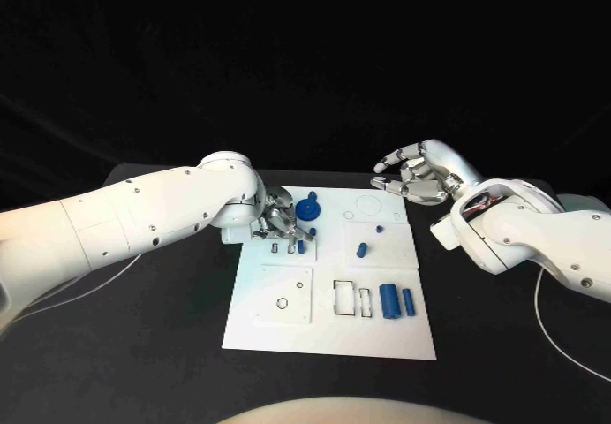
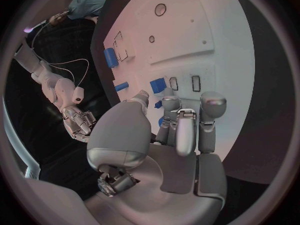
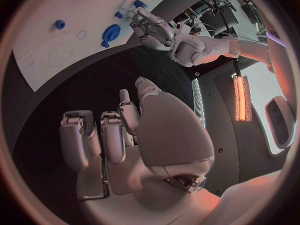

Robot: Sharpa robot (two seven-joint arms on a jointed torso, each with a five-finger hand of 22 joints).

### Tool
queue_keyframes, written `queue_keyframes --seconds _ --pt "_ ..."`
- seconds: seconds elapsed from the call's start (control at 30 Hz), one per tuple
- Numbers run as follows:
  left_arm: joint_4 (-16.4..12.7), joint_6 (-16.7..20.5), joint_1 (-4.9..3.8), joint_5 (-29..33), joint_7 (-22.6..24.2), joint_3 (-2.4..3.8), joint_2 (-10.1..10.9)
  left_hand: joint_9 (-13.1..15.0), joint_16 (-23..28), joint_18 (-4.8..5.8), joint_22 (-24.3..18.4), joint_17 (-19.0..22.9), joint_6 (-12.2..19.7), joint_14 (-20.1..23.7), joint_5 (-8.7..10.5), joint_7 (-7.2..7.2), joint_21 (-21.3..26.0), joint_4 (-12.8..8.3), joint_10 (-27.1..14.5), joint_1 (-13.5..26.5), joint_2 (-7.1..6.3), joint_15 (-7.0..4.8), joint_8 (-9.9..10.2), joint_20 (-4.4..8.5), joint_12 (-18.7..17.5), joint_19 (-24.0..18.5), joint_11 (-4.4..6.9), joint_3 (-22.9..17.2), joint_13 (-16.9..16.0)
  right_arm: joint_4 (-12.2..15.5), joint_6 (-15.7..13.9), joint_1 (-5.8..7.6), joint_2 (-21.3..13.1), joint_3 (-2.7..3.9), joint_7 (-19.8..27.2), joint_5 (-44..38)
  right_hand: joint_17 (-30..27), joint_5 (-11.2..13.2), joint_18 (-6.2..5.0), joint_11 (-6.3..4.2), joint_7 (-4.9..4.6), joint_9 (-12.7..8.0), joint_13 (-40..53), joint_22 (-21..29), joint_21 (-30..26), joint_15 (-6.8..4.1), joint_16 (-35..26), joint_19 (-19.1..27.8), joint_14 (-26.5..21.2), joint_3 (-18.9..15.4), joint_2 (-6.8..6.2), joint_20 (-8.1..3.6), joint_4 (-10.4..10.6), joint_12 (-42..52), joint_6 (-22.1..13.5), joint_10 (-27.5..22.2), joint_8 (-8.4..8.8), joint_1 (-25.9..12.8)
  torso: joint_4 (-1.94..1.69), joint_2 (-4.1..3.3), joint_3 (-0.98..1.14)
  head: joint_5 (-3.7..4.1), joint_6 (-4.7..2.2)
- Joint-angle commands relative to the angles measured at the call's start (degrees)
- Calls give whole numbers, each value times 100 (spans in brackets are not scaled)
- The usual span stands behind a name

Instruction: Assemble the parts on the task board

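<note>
— What is on the black table (image 1: pixel 153 336)?
— A white task board (image 1: pixel 328 331) in the middle, with small blue parts (image 1: pixel 396 302) on it.
— And the hands?
— The left hand (image 1: pixel 278 221) is down on the board's far left part. I can't tell if it holds anything. The right hand (image 1: pixel 420 172) is up by the far right corner, fingers curled, holding nothing.

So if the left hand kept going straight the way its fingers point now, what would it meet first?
Most likely the small blue block just past the fingertips of the left hand, on the task board. Depth is unclear, so the fingers may pass above it.
</note>
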State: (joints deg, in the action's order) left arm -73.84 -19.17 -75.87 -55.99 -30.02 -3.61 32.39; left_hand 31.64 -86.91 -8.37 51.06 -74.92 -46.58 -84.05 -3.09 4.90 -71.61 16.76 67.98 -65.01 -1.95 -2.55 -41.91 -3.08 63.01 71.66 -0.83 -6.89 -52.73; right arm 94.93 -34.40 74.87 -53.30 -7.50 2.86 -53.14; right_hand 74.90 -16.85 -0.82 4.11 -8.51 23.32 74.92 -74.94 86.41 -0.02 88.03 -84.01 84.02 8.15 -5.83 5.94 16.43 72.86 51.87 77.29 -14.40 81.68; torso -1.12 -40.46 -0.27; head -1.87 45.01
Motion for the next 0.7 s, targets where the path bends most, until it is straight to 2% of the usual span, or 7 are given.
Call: queue_keyframes --seconds 0.03,0.7 --pt "2 -172 -1 61 2 -1 -19 14 -22 113 11 -952 28 -409 -4 8 -40 -2 -12 -81 16 -12 -33 7 -1 27 -2 -31 -9 -5 14 -10 9 0 40 -52 1068 -31 -26 -40 -2 5 100 -1246 -31 -39 -38 -367 481 36 -39 -26 9 -5 -28 -4 -30 -22 -6 -1 3 5 15" --pt "80 -326 4 91 -8 -21 -83 56 -39 114 33 -984 41 -420 -3 2 -62 -15 0 -189 24 -16 -53 8 24 21 4 -99 -24 -16 42 -32 21 0 30 -50 1068 -31 -26 -40 -2 5 100 -1246 -31 -39 -38 -367 481 36 -39 -26 9 -5 -28 -4 -30 -22 -1 0 3 28 32"
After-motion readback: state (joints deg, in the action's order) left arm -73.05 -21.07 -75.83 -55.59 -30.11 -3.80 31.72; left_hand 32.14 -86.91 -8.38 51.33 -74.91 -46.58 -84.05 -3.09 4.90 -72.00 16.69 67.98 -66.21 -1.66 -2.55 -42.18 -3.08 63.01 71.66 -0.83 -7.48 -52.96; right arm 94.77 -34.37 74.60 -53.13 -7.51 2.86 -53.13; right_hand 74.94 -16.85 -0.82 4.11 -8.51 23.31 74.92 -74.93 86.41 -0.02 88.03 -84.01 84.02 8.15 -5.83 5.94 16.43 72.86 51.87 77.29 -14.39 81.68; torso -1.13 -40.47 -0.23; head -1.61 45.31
